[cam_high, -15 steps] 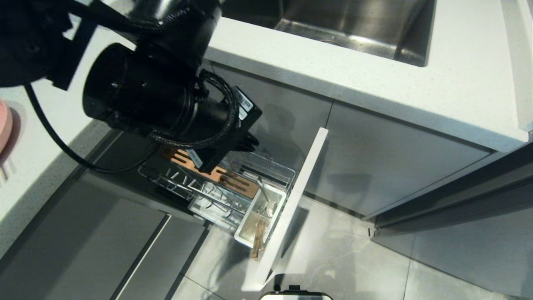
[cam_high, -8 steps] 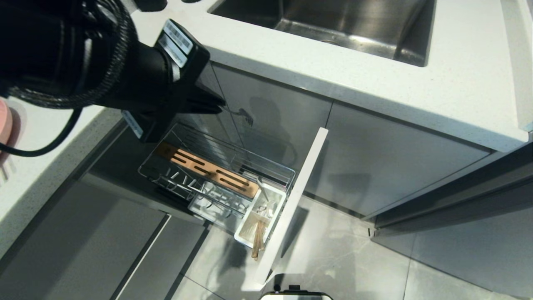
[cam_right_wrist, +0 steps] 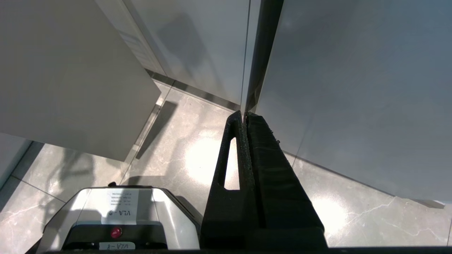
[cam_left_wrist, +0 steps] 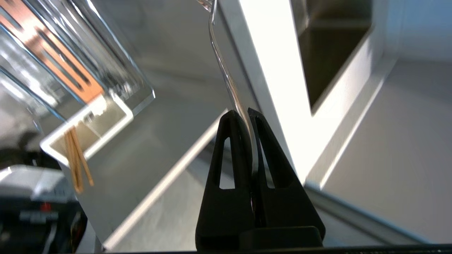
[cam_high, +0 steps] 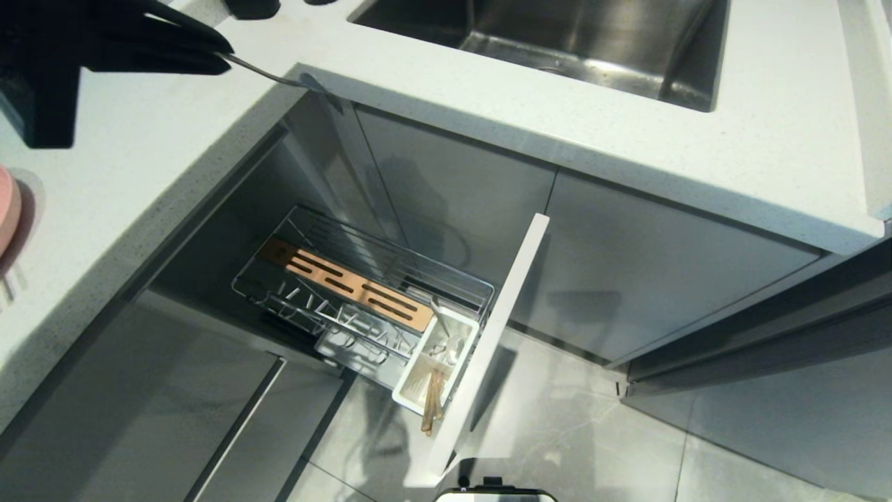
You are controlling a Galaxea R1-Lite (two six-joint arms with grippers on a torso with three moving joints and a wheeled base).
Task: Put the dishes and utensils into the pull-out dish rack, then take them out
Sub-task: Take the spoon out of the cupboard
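My left gripper (cam_high: 224, 63) is at the far left, over the white countertop (cam_high: 174, 132), shut on the handle of the slim metal fork (cam_high: 268, 74). The fork's tined end sticks out over the counter's edge. In the left wrist view the fork (cam_left_wrist: 220, 60) runs up from between the shut fingers (cam_left_wrist: 247, 112). Below, the pull-out dish rack (cam_high: 362, 261) stands drawn out, with its tan wooden strip (cam_high: 348, 286) and pale front (cam_high: 491, 341). The chopsticks (cam_high: 432, 404) lean in the white utensil cup (cam_high: 410, 392). My right gripper (cam_right_wrist: 244, 113) hangs shut and empty over the floor.
The steel sink (cam_high: 592, 42) is set into the counter at the back. A pink dish edge (cam_high: 5, 209) shows at the far left on the counter. Grey cabinet doors (cam_high: 662, 279) line the right. My base (cam_right_wrist: 116, 215) stands on the tiled floor.
My left arm has risen from just above the rack to the countertop at upper left, carrying the fork. The rack and chopsticks have not moved.
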